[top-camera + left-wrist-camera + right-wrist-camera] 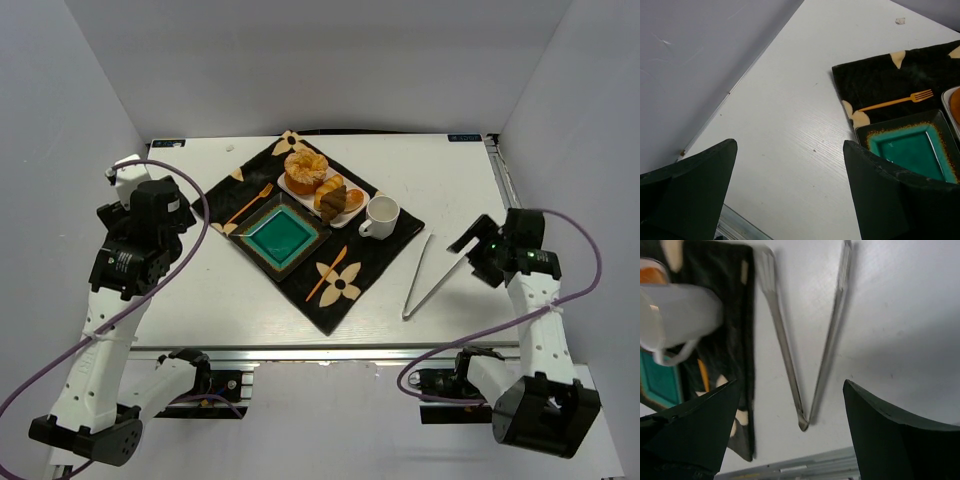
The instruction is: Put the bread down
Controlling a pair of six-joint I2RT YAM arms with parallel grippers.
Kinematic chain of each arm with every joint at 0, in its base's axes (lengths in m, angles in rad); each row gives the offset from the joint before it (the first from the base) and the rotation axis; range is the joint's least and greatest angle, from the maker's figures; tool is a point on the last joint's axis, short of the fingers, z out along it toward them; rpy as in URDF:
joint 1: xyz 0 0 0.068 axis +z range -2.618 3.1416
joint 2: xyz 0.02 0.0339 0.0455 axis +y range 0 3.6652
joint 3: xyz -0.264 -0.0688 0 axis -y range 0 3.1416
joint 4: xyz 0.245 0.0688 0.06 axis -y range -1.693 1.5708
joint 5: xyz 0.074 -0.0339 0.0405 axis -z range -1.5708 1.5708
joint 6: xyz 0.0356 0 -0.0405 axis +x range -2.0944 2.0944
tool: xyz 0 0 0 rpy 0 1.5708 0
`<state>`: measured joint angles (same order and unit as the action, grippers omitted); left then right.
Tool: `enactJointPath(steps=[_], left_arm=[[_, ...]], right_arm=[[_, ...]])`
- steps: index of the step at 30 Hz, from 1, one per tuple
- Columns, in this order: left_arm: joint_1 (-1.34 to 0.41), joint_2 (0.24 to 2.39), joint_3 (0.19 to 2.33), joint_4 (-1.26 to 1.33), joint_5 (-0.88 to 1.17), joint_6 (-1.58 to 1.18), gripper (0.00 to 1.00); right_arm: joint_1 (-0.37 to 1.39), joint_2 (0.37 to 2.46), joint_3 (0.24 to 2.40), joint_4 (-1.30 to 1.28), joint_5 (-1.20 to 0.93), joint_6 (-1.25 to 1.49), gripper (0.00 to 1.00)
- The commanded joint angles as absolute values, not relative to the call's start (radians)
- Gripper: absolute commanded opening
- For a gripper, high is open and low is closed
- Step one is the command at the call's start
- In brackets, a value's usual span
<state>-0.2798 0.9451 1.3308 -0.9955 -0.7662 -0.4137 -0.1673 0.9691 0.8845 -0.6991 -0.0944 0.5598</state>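
**Bread (333,197) on the white plate (289,187), both arms empty**

The dark croissant-shaped bread lies on the plate along the black placemat's (375,255) far right edge, between the golden ring loaf (305,167) and the white mug (381,216). The left pincer (789,145) gapes above the tabletop's (230,300) left side. The right pincer (790,385) gapes over the metal tongs (812,340).

A white table (250,300) with a faint wood grain fills the middle of the scene, and a silver aluminium rail (330,352) runs along its near edge. Plain pale grey panels close it in on three sides: a back wall (320,60), a left wall (50,110) and a right wall (590,100), each meeting the tabletop in a straight seam. The light is soft and even, casting only faint, blurred shadows on the white surface.
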Motion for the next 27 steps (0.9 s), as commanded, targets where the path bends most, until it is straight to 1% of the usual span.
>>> enactJointPath(steps=[1,5,9,12,21,27], left_arm=[[-0.282,0.942,1.335,-1.035,-0.74,-0.457,0.98],[-0.282,0.945,1.315,-1.037,-0.672,-0.485,0.98],[-0.281,0.957,1.282,-1.026,-0.643,-0.491,0.98],[-0.281,0.972,1.282,-1.022,-0.637,-0.477,0.98],[-0.282,1.003,1.276,-0.989,-0.621,-0.469,0.98],[-0.282,1.019,1.285,-0.985,-0.615,-0.463,0.98]], right_arm=[[-0.147,0.982,0.815,-0.719,-0.104,0.663,0.89],[-0.074,1.028,0.801,-0.698,-0.081,0.707,0.89],[0.095,1.121,0.828,-0.684,0.042,0.733,0.89],[0.175,1.17,0.833,-0.664,0.086,0.773,0.89],[0.245,1.351,0.859,-0.66,0.195,0.821,0.89],[0.256,1.419,0.867,-0.627,0.242,0.854,0.89]])
